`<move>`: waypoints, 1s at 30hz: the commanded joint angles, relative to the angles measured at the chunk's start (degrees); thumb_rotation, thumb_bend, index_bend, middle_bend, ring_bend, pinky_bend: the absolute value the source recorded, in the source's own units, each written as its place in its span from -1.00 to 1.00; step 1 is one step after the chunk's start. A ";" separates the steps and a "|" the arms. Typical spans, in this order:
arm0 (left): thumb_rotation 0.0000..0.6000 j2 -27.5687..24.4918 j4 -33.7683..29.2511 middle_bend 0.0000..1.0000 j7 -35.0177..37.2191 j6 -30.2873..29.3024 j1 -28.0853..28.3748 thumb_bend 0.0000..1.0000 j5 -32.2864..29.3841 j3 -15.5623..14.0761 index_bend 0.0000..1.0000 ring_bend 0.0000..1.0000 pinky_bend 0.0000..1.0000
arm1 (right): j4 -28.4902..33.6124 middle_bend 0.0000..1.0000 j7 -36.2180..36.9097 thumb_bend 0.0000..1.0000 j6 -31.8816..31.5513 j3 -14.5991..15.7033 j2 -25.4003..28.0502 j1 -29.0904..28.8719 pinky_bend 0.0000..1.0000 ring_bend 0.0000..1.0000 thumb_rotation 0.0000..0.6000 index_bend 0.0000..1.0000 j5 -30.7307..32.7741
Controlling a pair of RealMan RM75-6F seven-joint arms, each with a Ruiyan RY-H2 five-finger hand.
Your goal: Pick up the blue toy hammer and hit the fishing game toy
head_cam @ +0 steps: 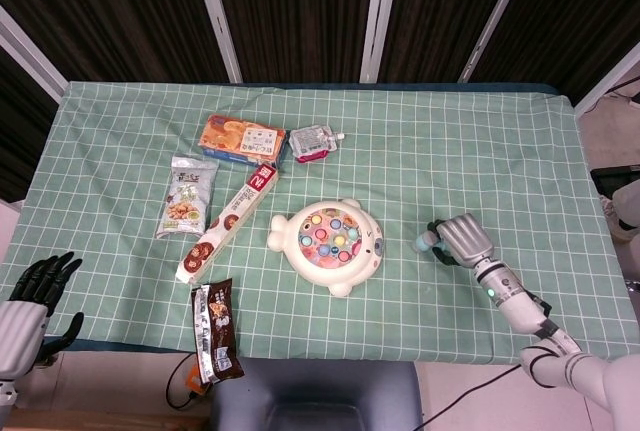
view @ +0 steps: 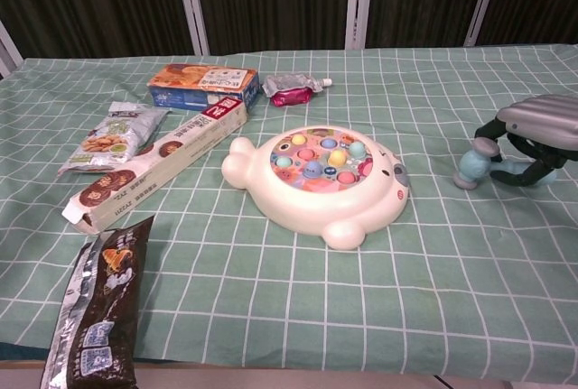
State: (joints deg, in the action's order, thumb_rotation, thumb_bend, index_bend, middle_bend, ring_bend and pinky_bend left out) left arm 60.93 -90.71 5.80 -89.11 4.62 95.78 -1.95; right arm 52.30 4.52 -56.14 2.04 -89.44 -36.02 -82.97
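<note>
The cream fishing game toy [head_cam: 328,240] [view: 318,180], round with coloured fish in its top, lies mid-table on the green checked cloth. To its right, my right hand [head_cam: 466,242] [view: 540,132] grips the blue toy hammer [head_cam: 428,243] [view: 473,165]. The hammer's pale head points left toward the toy and hangs low, close to the cloth, a short gap from the toy's right edge. Its handle is mostly hidden inside the fingers. My left hand [head_cam: 38,289] hangs off the table's front left corner, fingers spread, holding nothing.
Left of the toy lie a long cookie box [head_cam: 228,221] [view: 153,176], a nut packet [head_cam: 187,195], an orange biscuit box [head_cam: 240,140], a pink pouch [head_cam: 312,142] and a dark snack bar [head_cam: 216,329] [view: 97,303] near the front edge.
</note>
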 commanded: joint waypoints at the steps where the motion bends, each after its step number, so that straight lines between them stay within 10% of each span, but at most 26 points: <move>1: 1.00 -0.03 0.03 -0.93 0.11 -0.10 -0.07 -0.14 -0.09 0.03 -1.00 -0.97 -0.80 | 0.32 0.57 -0.52 0.16 0.49 -0.34 0.20 0.09 0.75 0.61 1.00 0.92 0.07; 13: 1.00 -0.02 0.03 -0.92 0.19 -0.57 -0.30 -0.14 0.15 -0.05 -1.00 -0.95 -0.80 | 2.52 0.07 -2.74 0.16 3.33 -1.19 1.52 0.19 0.54 0.29 1.00 0.28 0.55; 30: 1.00 0.28 -0.06 -0.92 -0.92 -0.11 -0.10 -0.14 0.45 -0.20 -1.00 -0.95 -0.80 | 3.79 -0.04 -3.56 -0.01 3.49 -2.03 2.48 1.04 0.45 0.17 1.00 0.16 0.30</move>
State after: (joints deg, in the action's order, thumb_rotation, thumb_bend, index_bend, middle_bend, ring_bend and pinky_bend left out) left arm 61.20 -90.77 4.88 -89.23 4.52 96.21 -2.14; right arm 56.08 0.96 -52.64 0.02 -86.98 -35.00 -82.66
